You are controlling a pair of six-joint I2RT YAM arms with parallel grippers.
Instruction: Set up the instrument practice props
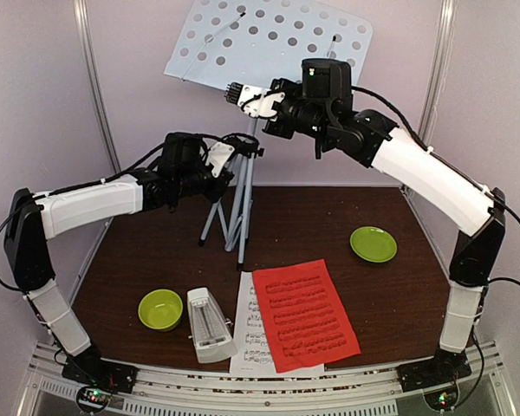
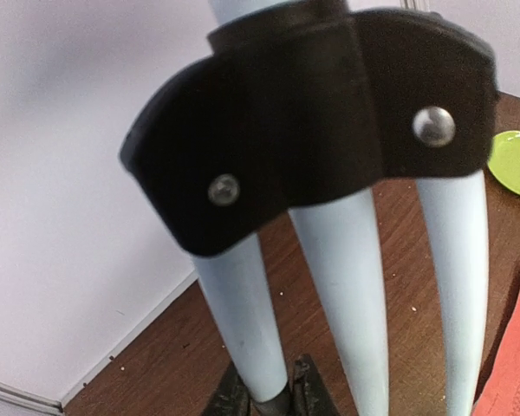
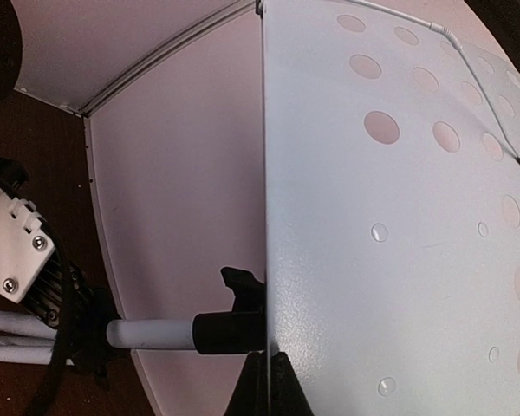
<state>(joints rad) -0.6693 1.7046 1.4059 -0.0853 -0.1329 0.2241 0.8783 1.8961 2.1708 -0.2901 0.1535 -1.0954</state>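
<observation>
The pale perforated music stand (image 1: 269,39) stands on its tripod (image 1: 234,212) at the back of the table. My left gripper (image 1: 228,160) is shut on one tripod leg (image 2: 247,321) just below the black hub (image 2: 312,113). My right gripper (image 1: 240,95) is shut on the lower edge of the stand's tray (image 3: 399,225), which fills the right half of the right wrist view. The red sheet (image 1: 305,314) lies on the white sheet (image 1: 247,334) at the front. The white pyramid metronome (image 1: 210,325) lies beside them.
A lime-green bowl (image 1: 160,309) sits front left and a lime-green plate (image 1: 373,243) mid right, also in the left wrist view (image 2: 513,163). Pale walls close in behind and at both sides. The table's front edge has a metal rail (image 1: 260,381).
</observation>
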